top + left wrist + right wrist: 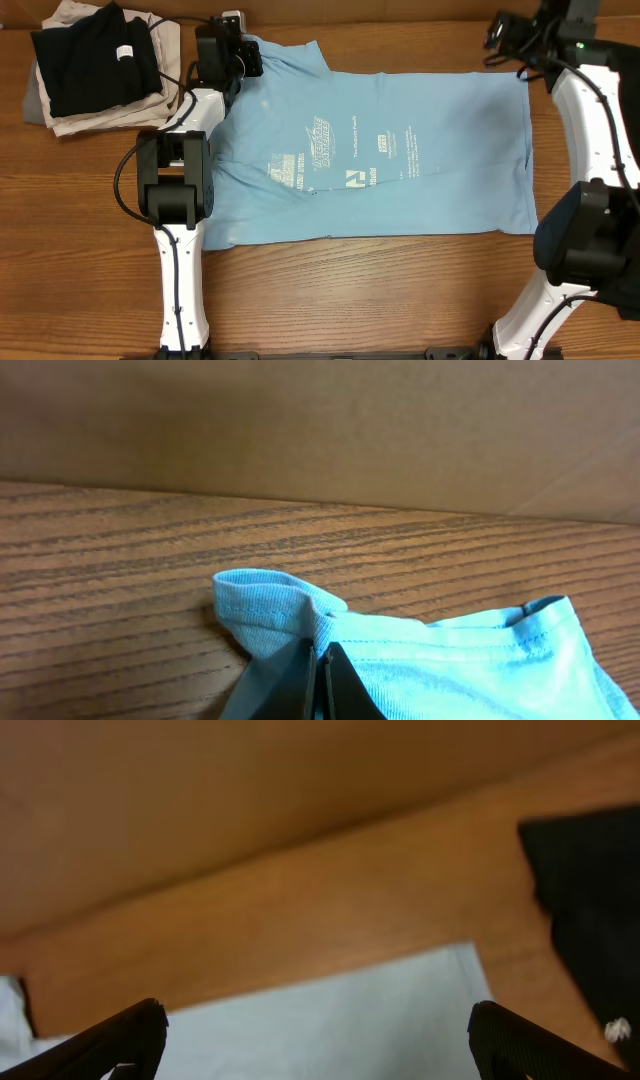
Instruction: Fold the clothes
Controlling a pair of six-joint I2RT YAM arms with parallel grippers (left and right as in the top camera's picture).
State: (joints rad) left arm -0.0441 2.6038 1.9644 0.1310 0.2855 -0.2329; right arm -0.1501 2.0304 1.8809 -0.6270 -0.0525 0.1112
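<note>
Arm bases sit at the near edge of the wooden table point(350, 290), cropped by the bottom of the overhead view. Beyond them the light blue T-shirt point(430, 170) lies spread flat across the middle, with small white print point(325, 150) facing up. The left arm point(180, 200) covers part of its left side, but the sleeve there is mostly visible.

At the shirt's far left corner, the left gripper point(320, 678) has its jaws pressed together on a bunched fold of blue hem. In the wrist view only the fingertips show at the bottom edge, and the pinched cloth curls up over the wood grain. Behind it rises a plain brown wall point(300, 420).

At the far right, the right gripper point(318, 1020) hangs with its fingers spread wide, holding nothing. Its view is blurred. Pale blue cloth with one corner shows below, and a dark shape point(590, 900) at the right edge is too soft to identify.

In the far left corner sits a stack of folded clothes point(60, 115), a black garment point(90, 55) on top of beige ones, cut off at the top.
</note>
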